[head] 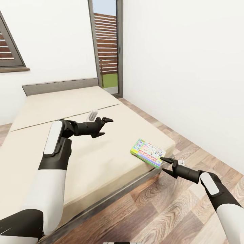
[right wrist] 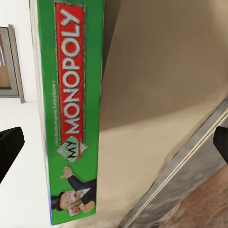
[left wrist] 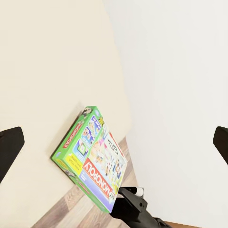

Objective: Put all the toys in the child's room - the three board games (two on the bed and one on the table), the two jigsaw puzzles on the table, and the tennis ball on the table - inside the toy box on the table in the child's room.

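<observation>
Head view: the Monopoly box (head: 148, 153) lies flat on the beige bed (head: 84, 145) near its corner, at about 4 o'clock from the picture's middle. The right end effector (head: 163, 164) is spread, just beside the box's near edge, not touching. The left end effector (head: 105, 127) hovers spread above the mattress, at 10 o'clock from the box.

Left wrist view: the Monopoly box (left wrist: 92, 156) sits at the bed edge, the right end effector (left wrist: 126, 197) beside it.

Right wrist view: the box's green side (right wrist: 71, 109) stands close between spread fingertips (right wrist: 9, 149).
</observation>
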Controlling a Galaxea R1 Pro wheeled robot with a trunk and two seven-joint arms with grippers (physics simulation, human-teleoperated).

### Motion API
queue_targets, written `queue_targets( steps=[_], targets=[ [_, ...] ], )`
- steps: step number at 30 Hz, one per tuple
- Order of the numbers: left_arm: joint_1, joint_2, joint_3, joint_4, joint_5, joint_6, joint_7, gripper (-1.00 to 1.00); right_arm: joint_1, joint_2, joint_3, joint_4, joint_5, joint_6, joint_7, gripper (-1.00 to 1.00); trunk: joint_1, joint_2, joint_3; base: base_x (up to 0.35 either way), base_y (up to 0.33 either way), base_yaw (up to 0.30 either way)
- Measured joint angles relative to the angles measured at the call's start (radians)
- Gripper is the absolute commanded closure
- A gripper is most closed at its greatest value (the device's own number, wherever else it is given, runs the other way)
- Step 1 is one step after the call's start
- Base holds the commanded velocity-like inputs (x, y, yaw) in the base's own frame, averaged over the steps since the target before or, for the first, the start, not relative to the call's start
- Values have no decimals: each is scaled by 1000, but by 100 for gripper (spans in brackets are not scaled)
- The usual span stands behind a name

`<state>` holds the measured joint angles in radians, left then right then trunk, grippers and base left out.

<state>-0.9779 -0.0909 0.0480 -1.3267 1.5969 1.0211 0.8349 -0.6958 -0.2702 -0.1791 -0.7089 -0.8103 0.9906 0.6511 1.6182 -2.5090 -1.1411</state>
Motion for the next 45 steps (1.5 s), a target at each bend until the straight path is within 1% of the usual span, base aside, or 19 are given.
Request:
queue_targets(
  steps=[20, 31, 45],
  targets=[
    [0, 0, -1, 0, 0, 0, 0, -100, 0, 0, -1, 0, 3, 0, 2, -100, 0, 0, 0, 0, 0, 2],
    [0, 0, -1, 0, 0, 0, 0, -100, 0, 1, -1, 0, 3, -1, 3, -100, 0, 0, 0, 0, 0, 106],
    [0, -1, -2, 1, 0, 0, 0, -100, 0, 1, -1, 0, 4, -1, 3, -100, 0, 0, 0, 0, 0, 29]
  ],
)
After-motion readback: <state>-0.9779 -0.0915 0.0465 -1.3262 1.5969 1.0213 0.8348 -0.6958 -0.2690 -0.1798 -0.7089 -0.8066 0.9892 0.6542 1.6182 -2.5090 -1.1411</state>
